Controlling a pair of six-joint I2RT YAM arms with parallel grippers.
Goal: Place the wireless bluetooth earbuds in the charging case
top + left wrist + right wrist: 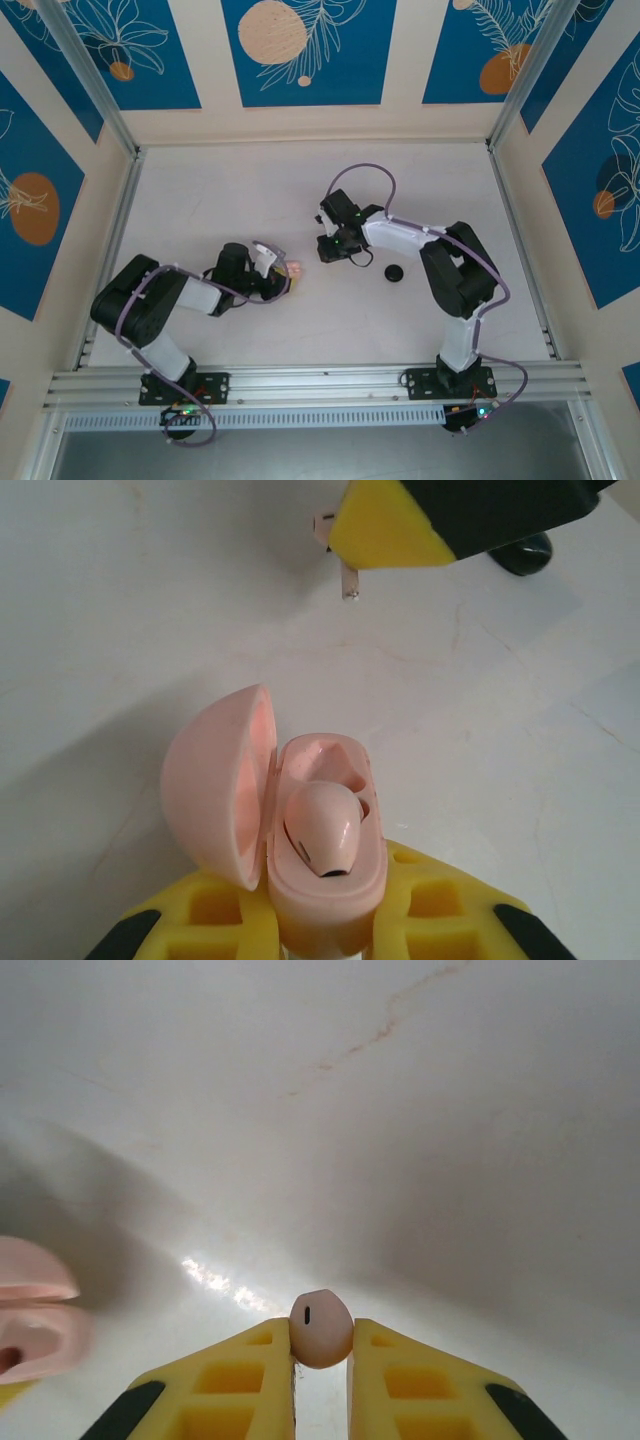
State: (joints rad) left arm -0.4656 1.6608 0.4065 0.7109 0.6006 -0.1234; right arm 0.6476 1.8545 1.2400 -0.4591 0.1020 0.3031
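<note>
The left gripper (pixel 325 915) is shut tight on the pink case (pixel 325 885) and holds it by its bottom end. The lid (pixel 215 780) is swung open to the left. One pink earbud (pixel 322 830) sits in one cup of the case, and the cup next to it is bare.

The right gripper (pixel 321 1355) pinches a second pink earbud (pixel 320 1325) between its yellow fingers. The earbud pokes out right at the tips. It hangs over the white table (pixel 400 1140), near the open case but not touching it. In the right wrist view the case is at the left edge.

A black round thing (pixel 393 273) lies on the table beside the right arm.
</note>
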